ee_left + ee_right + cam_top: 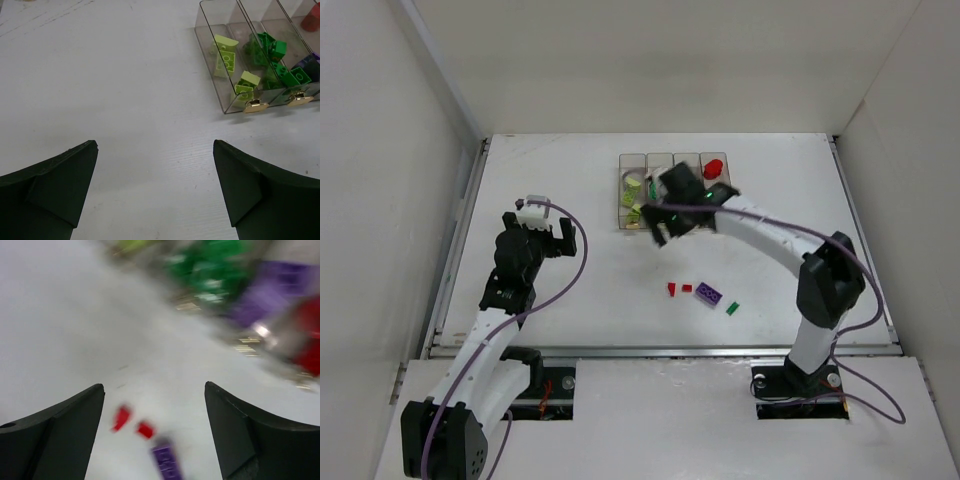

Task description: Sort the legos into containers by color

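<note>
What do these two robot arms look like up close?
Both the left arm and right arm are white segments joined by chunky black joints. A thin purple cable loops along each. The jaws are two matte black wedges, and small green lights glow at the right wrist.

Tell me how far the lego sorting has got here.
Mostly done: the bins hold yellow-green legos, green legos, purple legos and a red lego. Nothing is in hand: the left gripper and right gripper are open and empty. Left on the table: two loose red pieces, a purple brick, a small green piece.
</note>
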### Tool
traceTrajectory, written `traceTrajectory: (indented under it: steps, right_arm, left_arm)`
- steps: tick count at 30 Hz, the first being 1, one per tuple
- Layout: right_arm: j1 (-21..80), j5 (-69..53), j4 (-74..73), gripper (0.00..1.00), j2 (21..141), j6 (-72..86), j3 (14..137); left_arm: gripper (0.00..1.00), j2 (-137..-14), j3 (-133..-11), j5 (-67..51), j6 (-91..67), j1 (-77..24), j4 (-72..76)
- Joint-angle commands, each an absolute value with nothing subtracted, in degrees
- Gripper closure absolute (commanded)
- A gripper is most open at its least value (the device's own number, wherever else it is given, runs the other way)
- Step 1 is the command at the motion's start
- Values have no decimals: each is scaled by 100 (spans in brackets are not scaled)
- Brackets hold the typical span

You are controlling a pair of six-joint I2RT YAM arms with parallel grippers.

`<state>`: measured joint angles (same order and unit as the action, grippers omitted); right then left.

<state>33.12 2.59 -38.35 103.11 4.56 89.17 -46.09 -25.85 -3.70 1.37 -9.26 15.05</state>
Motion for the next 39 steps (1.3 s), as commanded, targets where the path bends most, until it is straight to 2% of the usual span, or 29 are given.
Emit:
traceTrajectory:
  steps: [1, 5, 16, 24, 26, 30, 31, 33, 34, 35, 39]
  right_arm:
    - [4568, 202, -3973, 14, 10204, 202, 8272]
    - [4939, 342, -3833, 17, 10458, 579, 7990]
    - [4992, 650, -3666, 23, 10573, 993, 7348]
    - [4992, 334, -3463, 37, 10625, 940, 7172]
    - [4992, 334, -3463, 43, 10626, 940, 7172]
    - [4992, 281, -3463, 64, 10740, 818, 7225]
    - [4992, 281, -3463, 75, 10740, 817, 7225]
    - [4992, 281, -3463, 85, 10802, 765, 7303]
    - [4992, 281, -3463, 95, 10863, 765, 7373]
    - [4992, 281, -3524, 100, 10863, 765, 7374]
    - [4870, 387, -3577, 100, 10670, 712, 7752]
  left_arm:
    - [1, -4579, -2540, -422, 62, -914, 1784]
    - [1, -4474, -2487, -422, 62, -914, 1784]
    - [1, -4289, -2382, -475, 9, -914, 1652]
    - [1, -4342, -2382, -475, 9, -914, 1652]
    - [1, -4342, -2382, -475, 9, -914, 1652]
    - [1, -4342, -2382, -475, 9, -914, 1652]
    - [1, -4342, -2382, -475, 9, -914, 1652]
    - [1, -4342, -2382, -475, 9, -914, 1705]
    - [1, -4342, -2382, -475, 9, -914, 1705]
    - [1, -4342, -2382, -475, 9, -914, 1705]
    - [1, -4342, -2382, -475, 9, -914, 1705]
